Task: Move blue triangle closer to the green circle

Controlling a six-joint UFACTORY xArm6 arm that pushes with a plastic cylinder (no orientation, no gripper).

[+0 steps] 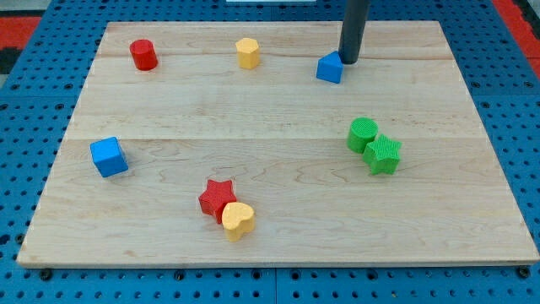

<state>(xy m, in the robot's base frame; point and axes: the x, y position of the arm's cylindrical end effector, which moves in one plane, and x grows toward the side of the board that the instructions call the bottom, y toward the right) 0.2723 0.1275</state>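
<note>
One blue triangle [330, 67] near top edge, my tip [348, 61] touching.

The rod [354, 29] is cut off by the view's top edge.

Light wood table [278, 110], planks running left-right, two seam lines visible, soft even glare along the view's top. It sits on a blue pegboard [25, 127] with a regular hole grid, showing on all four sides. Red surface with black edging [21, 21] in both top corners; a white strip [287, 8] at top centre.
</note>
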